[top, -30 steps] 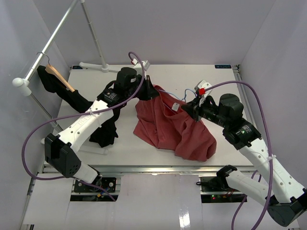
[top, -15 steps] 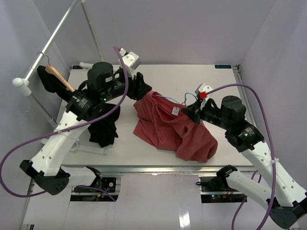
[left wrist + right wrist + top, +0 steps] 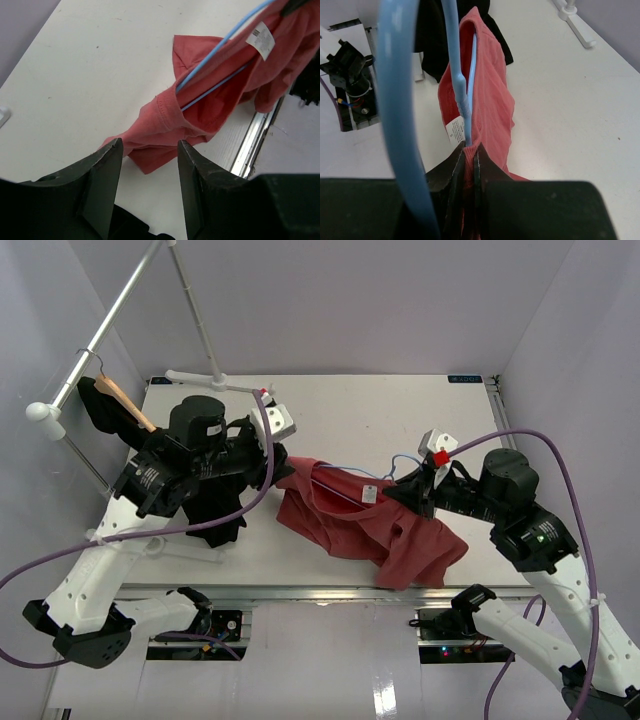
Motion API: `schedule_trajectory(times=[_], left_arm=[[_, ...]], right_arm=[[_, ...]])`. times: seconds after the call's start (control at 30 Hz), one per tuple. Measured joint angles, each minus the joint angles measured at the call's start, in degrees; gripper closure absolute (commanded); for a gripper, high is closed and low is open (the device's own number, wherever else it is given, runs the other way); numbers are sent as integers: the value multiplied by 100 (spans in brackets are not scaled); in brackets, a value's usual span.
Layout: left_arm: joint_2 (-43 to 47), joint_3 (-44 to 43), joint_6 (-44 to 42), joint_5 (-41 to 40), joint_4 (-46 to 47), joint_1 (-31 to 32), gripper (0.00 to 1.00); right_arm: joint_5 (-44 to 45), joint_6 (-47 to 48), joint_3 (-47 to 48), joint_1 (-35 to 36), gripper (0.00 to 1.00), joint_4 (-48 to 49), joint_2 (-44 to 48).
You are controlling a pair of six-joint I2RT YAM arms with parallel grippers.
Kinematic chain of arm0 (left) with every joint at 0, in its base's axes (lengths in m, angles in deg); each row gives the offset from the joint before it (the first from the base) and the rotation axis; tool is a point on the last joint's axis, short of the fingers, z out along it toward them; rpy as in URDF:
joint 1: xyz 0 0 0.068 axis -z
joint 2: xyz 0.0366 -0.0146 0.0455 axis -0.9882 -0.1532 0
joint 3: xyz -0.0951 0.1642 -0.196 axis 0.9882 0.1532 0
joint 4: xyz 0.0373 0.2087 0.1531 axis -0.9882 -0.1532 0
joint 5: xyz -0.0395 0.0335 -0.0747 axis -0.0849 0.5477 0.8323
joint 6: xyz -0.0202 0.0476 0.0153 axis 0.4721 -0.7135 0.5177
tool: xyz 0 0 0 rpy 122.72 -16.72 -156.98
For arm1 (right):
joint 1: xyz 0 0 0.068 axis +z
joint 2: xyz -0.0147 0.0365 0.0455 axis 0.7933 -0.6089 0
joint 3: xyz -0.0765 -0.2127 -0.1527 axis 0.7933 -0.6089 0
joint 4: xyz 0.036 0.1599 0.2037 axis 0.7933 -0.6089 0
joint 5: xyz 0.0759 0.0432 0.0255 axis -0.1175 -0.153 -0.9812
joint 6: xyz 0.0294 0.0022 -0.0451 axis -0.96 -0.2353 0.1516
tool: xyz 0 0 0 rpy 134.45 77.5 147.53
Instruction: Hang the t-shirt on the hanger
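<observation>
Left end effector (image 3: pixel 150 150) now open, off the t-shirt (image 3: pixel 160 120); right end effector (image 3: pixel 469 150) still tight on the hanger (image 3: pixel 397 100).

Plain faded salmon-red across the soft cloth t-shirt (image 3: pixel 405 540), with a small white label (image 3: pixel 367 494). Light blue along the thin wire hanger (image 3: pixel 395 100). Black for the draped cloth garment (image 3: pixel 215 520), tan on the thick wooden hanger (image 3: pixel 128 403), white over the flat table (image 3: pixel 400 405).

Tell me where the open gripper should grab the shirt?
Probably the stitched edge of the shirt where the hanger wire slips in. Come from the left gripper's side, jaws across it: the edge bunches thick there and faces that gripper.
</observation>
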Motion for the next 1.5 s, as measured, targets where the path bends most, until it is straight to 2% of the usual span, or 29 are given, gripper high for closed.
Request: schedule_trajectory(times=[0.3, 0.5, 0.63, 0.7, 0.8, 0.87, 0.9, 1.17, 1.5], left_arm=[[504, 266, -785, 779, -265, 5, 42], [307, 480, -1081, 1035, -284, 9, 44], [169, 601, -1228, 1346, -290, 9, 50], [92, 607, -1300, 1498, -290, 11, 60], [39, 650, -1434, 1746, -276, 9, 83], [25, 673, -1516, 1923, -316, 6, 92], [17, 680, -1556, 2013, -350, 3, 93], [-252, 569, -1451, 2507, -438, -75, 79], [-511, 536, -1134, 3117, 55, -62, 77]], right_arm=[[-439, 120, 64, 0, 92, -302, 258], [-832, 120, 98, 0, 92, -343, 251], [-929, 126, 149, 0, 92, -341, 161], [-951, 141, 211, 0, 92, -343, 95], [-975, 176, 298, 0, 92, -339, -21], [-996, 218, 330, -5, 92, -317, -83], [-1002, 240, 341, -9, 92, -303, -108], [-1233, 291, 334, -18, 92, -42, -242], [-1479, 158, 320, -2, 92, 480, -864]])
